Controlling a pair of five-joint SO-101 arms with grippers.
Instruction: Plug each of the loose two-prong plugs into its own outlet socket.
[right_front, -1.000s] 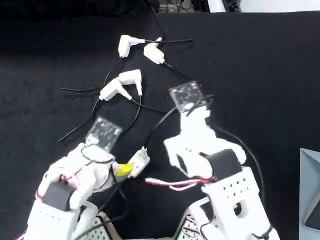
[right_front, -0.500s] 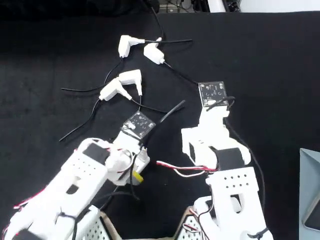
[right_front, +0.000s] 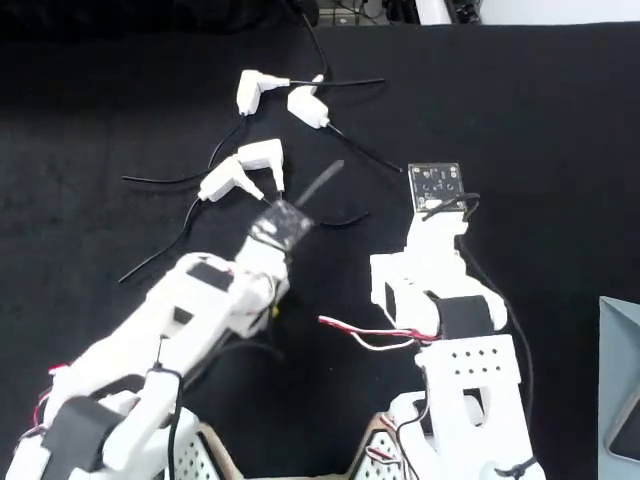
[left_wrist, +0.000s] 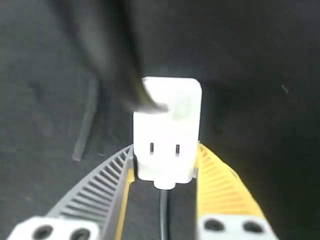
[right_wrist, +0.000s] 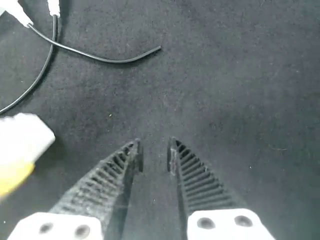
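My left gripper is shut on a white outlet socket, its two slots facing the camera and a black cord running out beneath it. In the high view the left arm stretches toward two white two-prong plugs. Two more plugs lie farther back. My right gripper hangs just above the black cloth, open by a narrow gap with nothing in it. The socket and a yellow finger show blurred in the right wrist view.
Thin black cords trail from the plugs across the black cloth. One loose cord end lies ahead of the right gripper. A grey box sits at the right edge.
The left arm has swung from the table's front toward the plugs, carrying the socket. The right arm shifted right early on and has barely moved since.
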